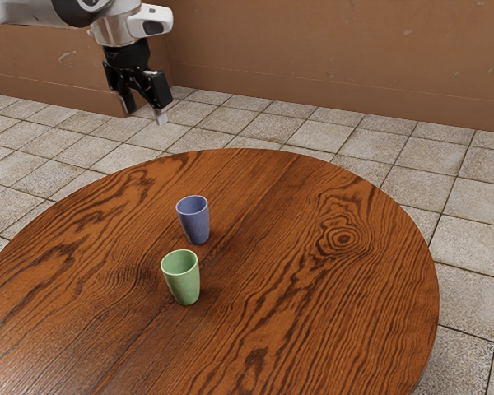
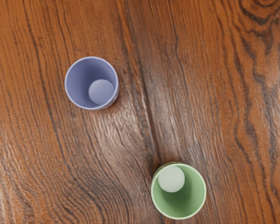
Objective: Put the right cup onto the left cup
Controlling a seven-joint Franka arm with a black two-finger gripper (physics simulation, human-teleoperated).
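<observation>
Green on the outside and within, a smooth tapered cup [image 1: 183, 284] stands upright on the round table [image 1: 329, 304] of brown, strongly grained wood. Near it, with bare wood between the two, stands a smooth blue-violet cup [image 1: 195, 224] of much the same shape, also upright, mouth up. These are the two cups of the task, apart from each other and side by side on the tabletop, neither one inside the other.

The exterior view gives the cups' outer walls, narrowing toward their bases, with the green one nearer that camera. The wrist view looks down into both mouths instead, and there the round inner bottoms can be seen, pale in the green cup and light blue in the other. It also gives a closer look at a dark seam [image 2: 142, 95] in the wood, which passes between the cups and runs up close beside the green one.

In the exterior view the black two-finger gripper [image 1: 146, 113] hangs clear above and apart from both cups, its fingers spread well apart and holding nothing. Around the table, that view takes in a floor [image 1: 469, 210] of square, greyish stone tiles and, behind it, a plain brown wall [image 1: 329, 53]
</observation>
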